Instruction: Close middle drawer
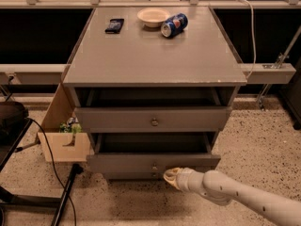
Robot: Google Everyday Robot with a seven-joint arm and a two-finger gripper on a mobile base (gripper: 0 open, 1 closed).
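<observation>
The grey wooden cabinet stands in the middle of the camera view. Its middle drawer is pulled out, a wide shallow tray with a dark inside and a small round knob. The uppermost drawer above it is also out a little. A thin strip of the lowest front shows under the middle drawer. My gripper comes in from the lower right on a white arm. Its cream tip is against the lower edge of the middle drawer's front, just right of the knob.
On the cabinet top lie a black phone, a cream bowl and a blue can on its side. A wooden box stands at the cabinet's left, with black cables and a black stand on the speckled floor.
</observation>
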